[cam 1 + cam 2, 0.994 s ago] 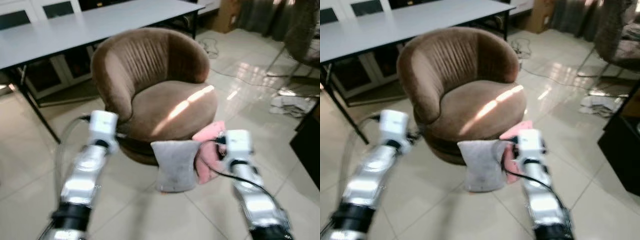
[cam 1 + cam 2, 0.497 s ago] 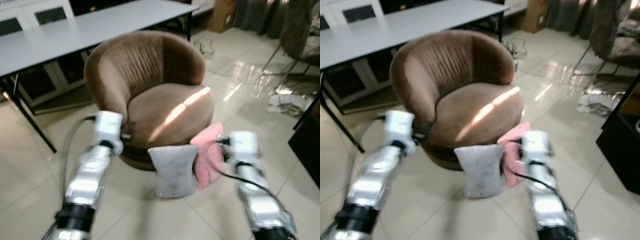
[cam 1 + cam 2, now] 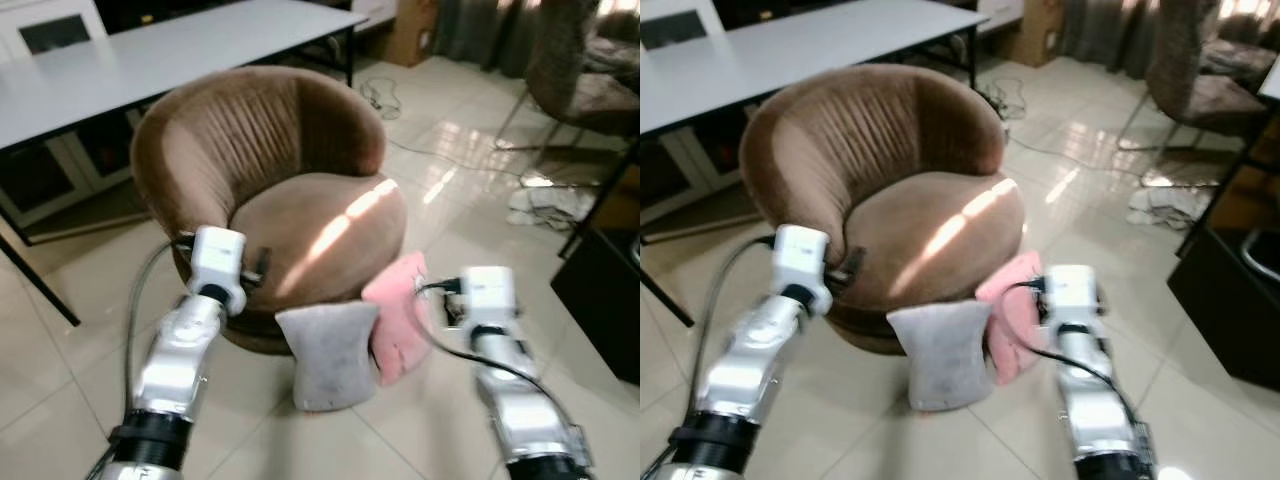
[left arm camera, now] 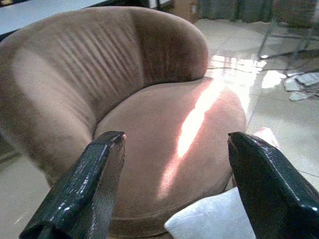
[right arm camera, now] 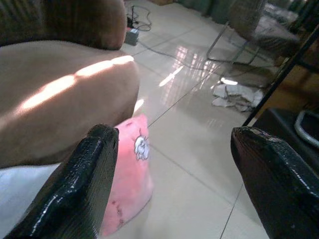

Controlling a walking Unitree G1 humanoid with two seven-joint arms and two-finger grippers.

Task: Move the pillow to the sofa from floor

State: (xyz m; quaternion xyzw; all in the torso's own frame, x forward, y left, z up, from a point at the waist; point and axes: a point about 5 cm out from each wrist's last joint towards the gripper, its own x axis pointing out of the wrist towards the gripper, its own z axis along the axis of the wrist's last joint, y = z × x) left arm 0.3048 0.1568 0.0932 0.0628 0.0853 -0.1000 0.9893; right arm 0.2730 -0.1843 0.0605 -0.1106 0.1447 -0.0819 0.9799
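Left eye view: grey pillow (image 3: 327,353) and pink pillow (image 3: 399,315) against brown sofa (image 3: 290,190).

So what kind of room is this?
Probably a living room, perhaps a home office: a round brown sofa chair on a glossy tiled floor, a long white table behind, two pillows leaning against the chair.

I'm looking at glossy beige floor tiles (image 3: 60,360), a long white table (image 3: 150,50) at 11 o'clock, cables (image 3: 385,95) at 1, sunlight glare.
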